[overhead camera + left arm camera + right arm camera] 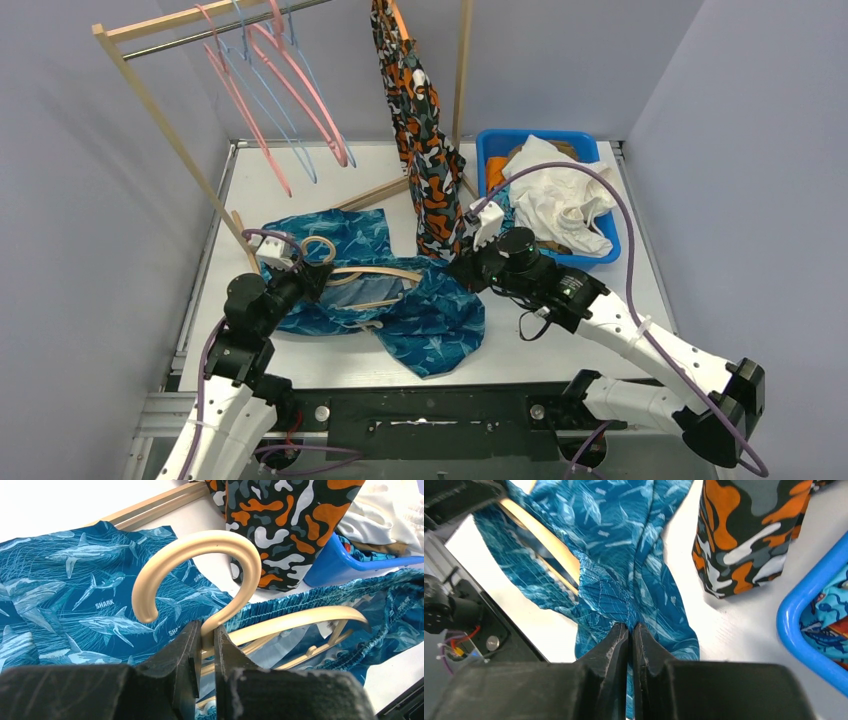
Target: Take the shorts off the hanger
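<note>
Centrally, the left tool (206,631) is closed tight on the neck of the cream hanger (215,540), just under the hook, holding it low over the worktop (300,362). The right tool (630,629) is closed to a narrow slit on a bunched fold of the shark-print shorts (440,320), with the fabric gathering into its jaws. These shorts lie spread on the worktop between the two arms. Their elastic waistband is stretched around the hanger's arms. Beyond them, the camouflage shorts (420,150) hang from the wooden rack (462,60), and a blue bin (487,160) of other clothes stands to the right.

Step in hand, by judgement: the two-point hold is made, one tool anchoring the hanger and the other gripping cloth. The shorts are not yet off, since the waistband encircles the hanger.

The next move calls for drawing the cloth sideways along one hanger arm while the hanger is held steady, so that the waistband slips over that arm's tip. A straight pull may only drag hanger and shorts together.
</note>
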